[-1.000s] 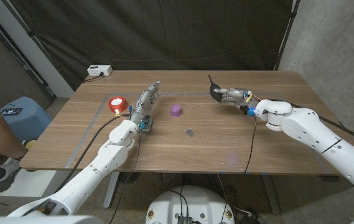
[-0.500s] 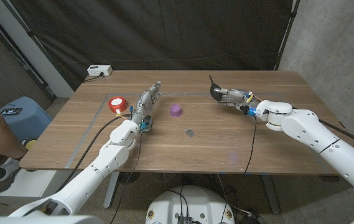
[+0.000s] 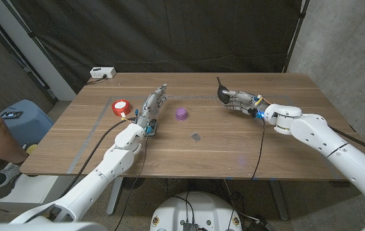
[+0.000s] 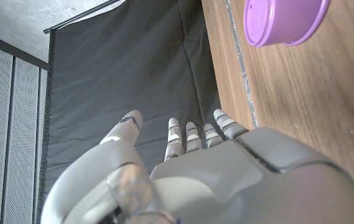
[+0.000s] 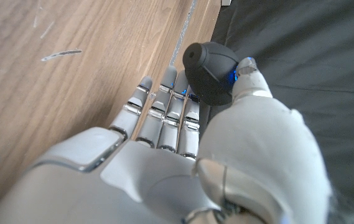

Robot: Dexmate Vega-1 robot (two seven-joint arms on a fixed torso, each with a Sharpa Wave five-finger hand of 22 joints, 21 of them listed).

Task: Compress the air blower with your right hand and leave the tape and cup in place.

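While the right robot hand (image 3: 236,99) sits at the upper right of the head view, its fingers and thumb are closed around the black air blower (image 3: 222,94) — the bulb is pressed between the thumb and the fingers, nozzle pointing away toward the back of the tabletop (image 3: 201,147). Right wrist view: the same blower (image 5: 210,71) caught between thumb tip and fingertips, which suits a squeeze; whether the bulb is already compressed cannot be told.

Left robot hand (image 3: 151,106): left of centre, fingers extended and apart, holding nothing, standing between the two items that are to stay put — judged a waiting pose, clear of the work.

Purple cup (image 3: 181,113): upside down, just right of the left hand, apart from it; also seen in the left wrist view (image 4: 284,21).

Red tape roll (image 3: 121,106): left of the left hand, lying flat, untouched.

Surface: dark-grained wooden tabletop, a faint pale line across it and a small dark mark (image 3: 195,136) near centre.

Room: black curtain behind, grey concrete wall at the right, a white power strip (image 3: 102,73) at the far left corner, a blue stool (image 3: 22,115) at the left edge.
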